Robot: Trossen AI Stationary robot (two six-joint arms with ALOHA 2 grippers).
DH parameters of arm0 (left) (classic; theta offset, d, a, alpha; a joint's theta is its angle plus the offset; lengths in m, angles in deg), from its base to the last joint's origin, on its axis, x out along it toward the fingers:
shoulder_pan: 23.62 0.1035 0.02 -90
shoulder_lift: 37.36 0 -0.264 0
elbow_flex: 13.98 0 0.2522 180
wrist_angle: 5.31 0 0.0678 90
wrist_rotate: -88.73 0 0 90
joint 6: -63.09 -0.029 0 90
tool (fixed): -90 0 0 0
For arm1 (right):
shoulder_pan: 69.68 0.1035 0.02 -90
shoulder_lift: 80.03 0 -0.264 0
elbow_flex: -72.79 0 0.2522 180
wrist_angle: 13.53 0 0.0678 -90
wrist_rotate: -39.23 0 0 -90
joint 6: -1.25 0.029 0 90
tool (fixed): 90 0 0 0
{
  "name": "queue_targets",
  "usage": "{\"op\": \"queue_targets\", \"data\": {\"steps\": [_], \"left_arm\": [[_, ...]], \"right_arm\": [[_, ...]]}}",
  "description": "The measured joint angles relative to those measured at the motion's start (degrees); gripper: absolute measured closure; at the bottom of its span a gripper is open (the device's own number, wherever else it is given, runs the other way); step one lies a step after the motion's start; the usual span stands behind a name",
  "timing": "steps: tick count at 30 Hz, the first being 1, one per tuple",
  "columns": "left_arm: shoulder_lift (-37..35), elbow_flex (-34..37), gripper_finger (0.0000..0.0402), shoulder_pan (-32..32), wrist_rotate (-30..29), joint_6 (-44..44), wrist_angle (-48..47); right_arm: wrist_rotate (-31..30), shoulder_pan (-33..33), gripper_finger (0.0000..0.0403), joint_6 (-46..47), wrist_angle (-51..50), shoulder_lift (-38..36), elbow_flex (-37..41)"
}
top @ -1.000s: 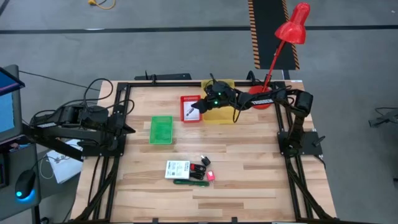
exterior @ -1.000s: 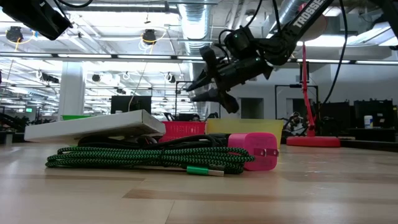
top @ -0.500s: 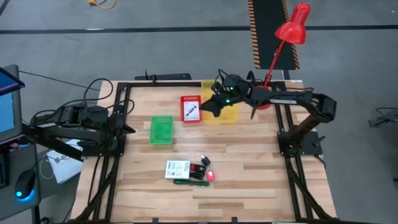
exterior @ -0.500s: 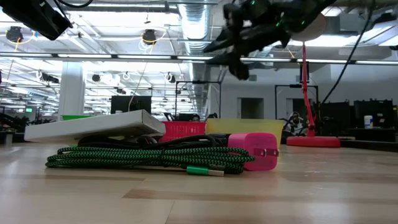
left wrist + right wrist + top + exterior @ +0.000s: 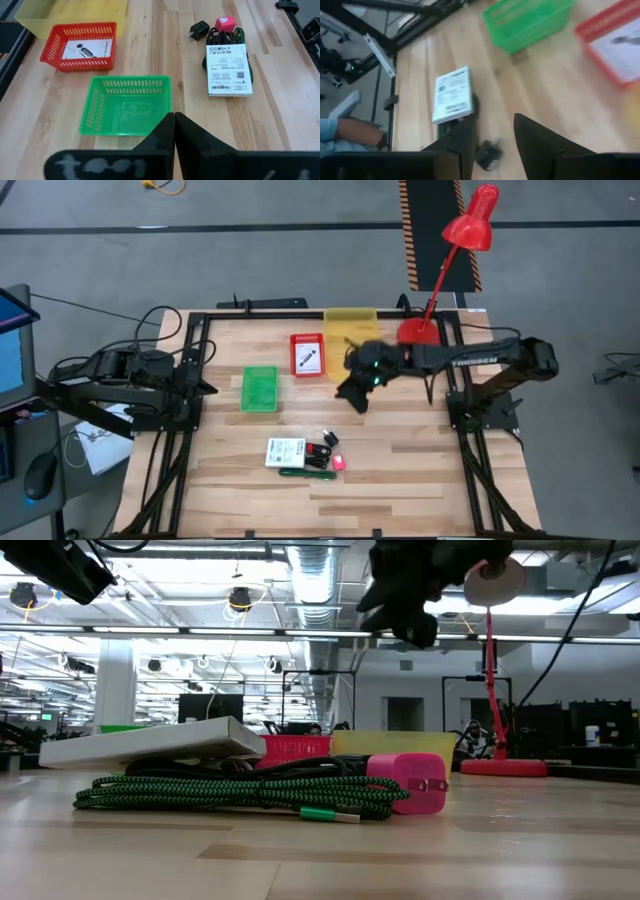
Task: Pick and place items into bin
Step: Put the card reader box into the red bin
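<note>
Near the table's front middle lie a white printed box (image 5: 285,452), a black adapter (image 5: 320,449), a pink charger (image 5: 340,463) and a green braided cable (image 5: 230,795); the box rests on the cable. Farther back stand a green bin (image 5: 259,388), a red bin (image 5: 307,354) with a white card lying in it, and a yellow bin (image 5: 350,323). My right gripper (image 5: 355,395) hangs open in the air between the bins and the items, with nothing between its fingers (image 5: 535,137). My left gripper (image 5: 175,125) is shut and parked at the table's left edge.
A red desk lamp (image 5: 470,225) stands with its base (image 5: 420,330) at the table's far right corner, beside the yellow bin. Black frame rails (image 5: 190,420) run along the table's sides. Bare wood (image 5: 420,450) lies to the right of the items.
My right gripper has left the place above the red bin, risen, and swung toward the table's near edge and a little to the right, rolling as it went. It now hangs between the bins and the items. The card stays in the red bin.
</note>
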Motion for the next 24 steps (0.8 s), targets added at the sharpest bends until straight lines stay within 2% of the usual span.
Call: {"op": "queue_targets", "data": {"steps": [4,12,17,24], "left_arm": [[-0.02,0.0,0.0401,0.02,-0.02,-0.33,0.02],[-0.02,0.0,0.0401,-0.01,0.0,-0.39,0.04],[-0.02,0.0,0.0401,0.02,0.0,-0.11,0.07],[0.0,0.0,0.0401,0.02,0.0,0.08,0.09]], "right_arm": [[-4.94,6.41,0.028,-0.59,0.4,1.94,-0.13],[-20.88,18.89,0.028,-15.78,-0.06,7.97,-0.43],[-30.4,23.69,0.028,-20.93,0.05,11.67,-3.64],[-38.95,28.78,0.028,-32.49,-0.56,17.18,-9.26]]}}
